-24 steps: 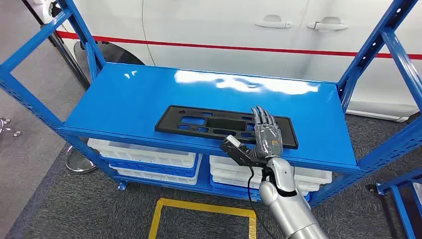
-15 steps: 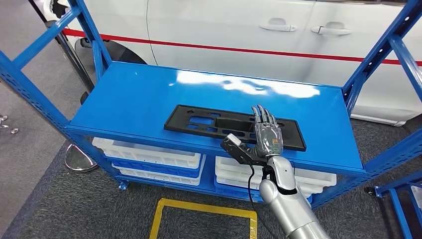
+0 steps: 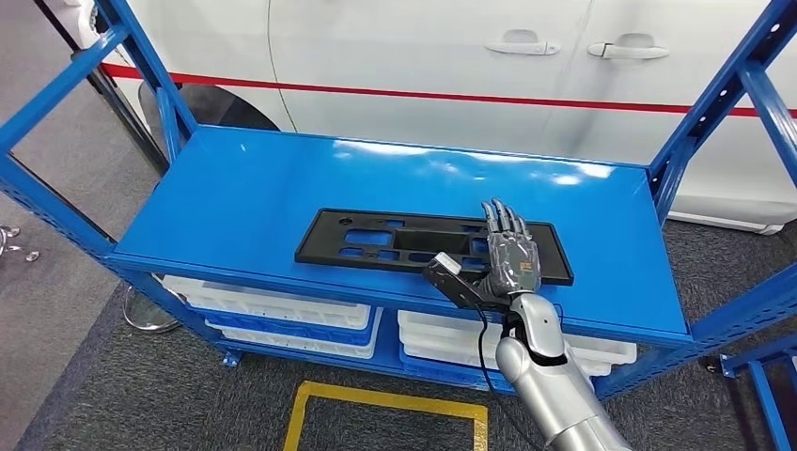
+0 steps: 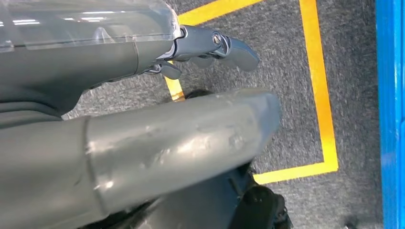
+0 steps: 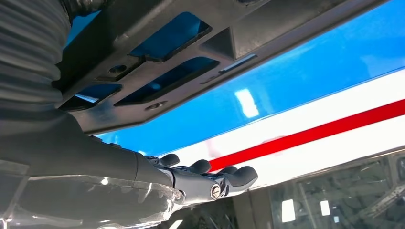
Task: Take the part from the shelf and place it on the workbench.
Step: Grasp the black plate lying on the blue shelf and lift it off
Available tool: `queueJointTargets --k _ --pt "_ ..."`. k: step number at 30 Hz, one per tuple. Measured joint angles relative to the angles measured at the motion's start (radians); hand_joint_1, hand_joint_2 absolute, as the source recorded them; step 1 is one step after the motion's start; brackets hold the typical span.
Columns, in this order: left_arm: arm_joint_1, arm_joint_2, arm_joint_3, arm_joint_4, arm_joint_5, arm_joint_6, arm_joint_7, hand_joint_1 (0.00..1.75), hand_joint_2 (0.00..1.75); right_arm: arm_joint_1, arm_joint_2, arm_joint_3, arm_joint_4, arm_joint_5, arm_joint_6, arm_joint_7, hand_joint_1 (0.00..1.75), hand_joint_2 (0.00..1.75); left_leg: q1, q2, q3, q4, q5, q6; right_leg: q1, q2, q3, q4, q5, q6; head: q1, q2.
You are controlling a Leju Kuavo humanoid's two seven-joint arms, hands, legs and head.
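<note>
The part point(image 3: 428, 247), a long flat black plastic panel with rectangular cut-outs, lay flat on the top blue shelf point(image 3: 244, 202), set lengthwise near the front edge and a little right of centre. Over its right end was the right robot hand point(image 3: 508, 254), fingers point(image 3: 499, 220) stretched out straight and close together, pointing toward the back of the shelf, palm facing down over the panel. It gripped nothing: the robot hand was flat and released above the part, and whether the palm actually touched the plastic could not be told. In the right wrist view the dark panel point(image 5: 191, 52) ran close by the right robot hand point(image 5: 157, 183), with the blue shelf surface point(image 5: 305, 81) showing through its openings and the fingers extended beyond it, curled round nothing.

The left robot hand point(image 4: 157, 119) hung by the robot's side above grey carpet point(image 4: 286, 71) and a yellow floor marking point(image 4: 319, 86); its thick thumb lay straight and the darker fingers point(image 4: 224, 45) were apart from it, holding nothing.

Behind the shelf stood a white car point(image 3: 423, 56) with a red stripe along its doors. White bins point(image 3: 282, 305) sat on the lower level beneath the shelf.
</note>
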Motion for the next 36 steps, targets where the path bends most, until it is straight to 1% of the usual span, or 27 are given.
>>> queueJointTargets --k 1,2,3,4,5,6,8,10,11,12,13,15,16,17,18,19,21,22,25,26,28,30,31,32,33,34,36 --pt "0.002 0.0 0.0 -0.004 0.002 0.0 0.003 0.0 0.0 0.001 0.0 0.0 0.002 0.001 0.0 0.001 1.34 1.75 0.001 0.0 -0.025 0.03 0.005 -0.002 0.0 0.001 0.003 0.0 -0.003 0.0 0.0 0.0" --pt "0.005 0.0 -0.001 -0.008 0.005 0.0 0.005 0.0 0.0 0.001 -0.001 0.0 0.003 0.001 0.0 0.002 1.75 1.75 0.002 0.0 -0.033 0.023 0.03 -0.002 0.0 0.002 0.006 0.0 -0.005 0.0 0.0 0.0" --pt "0.007 0.0 -0.002 -0.013 0.009 0.0 0.007 0.0 0.0 0.002 -0.001 0.0 0.004 0.001 0.0 0.003 1.75 1.75 0.002 0.0 -0.023 -0.02 0.069 0.0 0.0 0.003 0.011 0.0 -0.008 0.001 0.0 0.0" --pt "0.008 0.0 -0.002 -0.019 0.013 0.001 0.008 0.0 0.0 0.002 -0.001 0.0 0.004 0.001 0.0 0.003 1.75 1.75 0.002 0.0 0.001 -0.087 0.113 0.004 0.0 0.004 0.016 0.0 -0.011 0.003 0.0 0.0" --pt "0.008 0.0 -0.003 -0.024 0.016 0.001 0.009 0.0 0.0 0.002 -0.002 0.0 0.004 0.0 -0.001 0.003 1.75 1.75 -0.001 0.0 0.026 -0.151 0.144 0.01 0.002 0.004 0.019 0.0 -0.013 0.007 0.0 0.0" --pt "0.007 0.0 -0.004 -0.029 0.02 0.001 0.01 0.0 0.0 0.001 -0.002 0.0 0.004 -0.002 -0.002 0.003 1.75 1.75 -0.004 0.0 0.045 -0.2 0.161 0.016 0.003 0.004 0.02 0.001 -0.015 0.011 0.0 0.0" --pt "0.006 0.001 -0.007 -0.041 0.027 0.001 0.011 0.0 0.0 0.001 -0.004 0.0 0.004 -0.007 -0.004 0.003 1.75 1.75 -0.01 -0.001 0.059 -0.233 0.161 0.026 0.003 0.004 0.019 0.0 -0.016 0.021 0.0 0.0" --pt "0.01 0.001 -0.009 -0.052 0.036 0.001 0.013 0.0 0.0 0.001 -0.006 0.0 0.002 -0.01 -0.006 0.003 1.75 1.75 -0.009 0.0 0.064 -0.245 0.164 0.036 0.002 0.004 0.02 -0.001 -0.018 0.032 0.0 0.0" --pt "0.011 0.0 -0.011 -0.057 0.04 0.001 0.014 0.0 0.0 0.0 -0.008 0.0 0.001 -0.011 -0.008 0.003 1.75 1.75 -0.007 0.0 0.068 -0.251 0.167 0.042 0.001 0.004 0.017 0.011 -0.028 0.037 0.0 0.0" --pt "0.012 0.0 -0.014 -0.062 0.044 0.001 0.015 0.0 0.0 -0.002 -0.01 0.0 0.0 -0.012 -0.01 0.002 1.75 1.75 -0.005 0.001 0.072 -0.257 0.17 0.048 0.001 0.004 0.003 0.043 -0.048 0.041 0.0 0.0" --pt "0.012 0.001 -0.017 -0.067 0.048 0.002 0.016 0.0 0.0 -0.003 -0.013 -0.001 0.0 -0.012 -0.012 0.002 1.75 1.75 -0.005 0.002 0.075 -0.26 0.171 0.053 0.0 0.003 -0.021 0.094 -0.075 0.043 0.0 0.0" --pt "0.011 0.001 -0.022 -0.075 0.056 0.003 0.018 0.0 0.0 -0.003 -0.018 -0.001 0.0 -0.012 -0.014 -0.001 1.75 1.75 -0.007 0.002 0.076 -0.258 0.168 0.06 0.0 0.003 -0.086 0.22 -0.128 0.047 0.0 0.0" --pt "0.011 0.002 -0.025 -0.077 0.06 0.005 0.019 0.0 0.0 -0.003 -0.02 -0.002 0.0 -0.012 -0.016 -0.002 1.75 1.75 -0.008 0.002 0.076 -0.257 0.167 0.06 -0.001 0.003 -0.107 0.257 -0.134 0.049 0.0 0.0" --pt "0.012 0.002 -0.027 -0.079 0.064 0.006 0.021 0.0 0.0 -0.003 -0.022 -0.002 0.0 -0.012 -0.017 -0.004 1.75 1.75 -0.008 0.001 0.077 -0.255 0.165 0.06 -0.001 0.003 -0.111 0.26 -0.121 0.05 0.0 0.0" --pt "0.013 0.002 -0.029 -0.082 0.066 0.007 0.022 0.0 0.0 -0.006 -0.023 -0.002 0.0 -0.012 -0.019 -0.006 1.75 1.75 -0.007 0.0 0.079 -0.252 0.162 0.058 -0.002 0.002 -0.095 0.224 -0.092 0.05 0.0 0.0" --pt "0.014 0.002 -0.032 -0.084 0.068 0.008 0.023 0.0 0.0 -0.009 -0.025 -0.002 0.0 -0.012 -0.02 -0.006 1.75 1.75 -0.007 -0.001 0.08 -0.247 0.158 0.056 -0.002 0.001 -0.065 0.162 -0.056 0.048 0.0 0.0" --pt "0.014 0.002 -0.036 -0.089 0.069 0.011 0.024 0.0 0.0 -0.017 -0.026 -0.002 0.0 -0.012 -0.023 -0.008 1.75 1.75 -0.009 -0.004 0.078 -0.233 0.147 0.046 -0.001 -0.001 -0.011 0.051 -0.017 0.041 0.0 0.0" --pt "0.014 0.002 -0.037 -0.091 0.069 0.012 0.024 0.0 0.0 -0.02 -0.027 -0.002 -0.001 -0.012 -0.024 -0.008 1.75 1.75 -0.01 -0.004 0.077 -0.228 0.143 0.041 0.001 -0.001 0.001 0.026 -0.014 0.037 0.0 0.0" --pt "0.014 0.003 -0.041 -0.096 0.07 0.013 0.025 0.0 0.0 -0.024 -0.028 -0.002 -0.001 -0.012 -0.028 -0.01 1.75 1.75 -0.008 -0.004 0.077 -0.223 0.137 0.027 0.004 0.0 0.006 0.015 -0.016 0.021 0.0 0.0" --pt "0.014 0.004 -0.042 -0.098 0.071 0.014 0.025 0.0 0.0 -0.025 -0.028 -0.002 -0.001 -0.013 -0.03 -0.011 1.75 1.75 -0.007 -0.004 0.072 -0.21 0.127 0.021 0.002 0.0 0.009 0.01 -0.014 0.015 0.0 0.0" --pt "0.014 0.005 -0.045 -0.101 0.076 0.016 0.025 0.0 0.0 -0.028 -0.029 -0.002 -0.002 -0.016 -0.033 -0.011 1.75 1.75 -0.002 -0.002 0.038 -0.134 0.079 0.01 -0.002 -0.001 0.012 0.004 -0.01 0.006 0.0 0.0" --pt "0.015 0.005 -0.047 -0.102 0.081 0.02 0.026 0.0 0.0 -0.029 -0.029 -0.004 -0.003 -0.024 -0.037 -0.011 1.75 1.75 0.002 -0.002 -0.021 -0.011 0.023 0.002 -0.002 -0.001 0.012 0.003 -0.01 0.003 0.0 0.0" --pt "0.016 0.005 -0.048 -0.102 0.083 0.024 0.027 0.0 0.0 -0.028 -0.03 -0.006 -0.003 -0.03 -0.04 -0.012 1.75 1.75 0.004 -0.002 -0.041 0.03 0.014 -0.001 -0.002 -0.001 0.012 0.003 -0.011 0.003 0.0 0.0" --pt "0.017 0.006 -0.049 -0.102 0.084 0.029 0.028 0.0 0.0 -0.028 -0.03 -0.01 -0.004 -0.037 -0.044 -0.015 1.75 1.75 0.005 -0.002 -0.046 0.036 0.023 -0.003 -0.002 -0.001 0.012 0.004 -0.011 0.003 0.0 0.0" --pt "0.018 0.006 -0.049 -0.103 0.085 0.034 0.028 0.0 0.0 -0.027 -0.031 -0.014 -0.006 -0.047 -0.05 -0.021 1.75 1.75 0.007 -0.001 -0.032 0.004 0.05 -0.003 -0.002 0.0 0.013 0.004 -0.012 0.004 0.0 0.0" --pt "0.019 0.007 -0.049 -0.104 0.086 0.04 0.029 0.0 0.0 -0.026 -0.031 -0.019 -0.011 -0.056 -0.06 -0.031 1.75 1.75 0.009 -0.001 -0.003 -0.058 0.087 -0.003 -0.003 0.0 0.014 0.005 -0.013 0.006 0.0 0.0" --pt "0.021 0.008 -0.05 -0.108 0.091 0.052 0.029 0.0 0.0 -0.02 -0.033 -0.031 -0.035 -0.068 -0.097 -0.062 1.75 1.75 0.008 -0.002 0.054 -0.179 0.133 0.0 -0.002 0.0 0.014 0.007 -0.015 0.014 0.0 0.0"
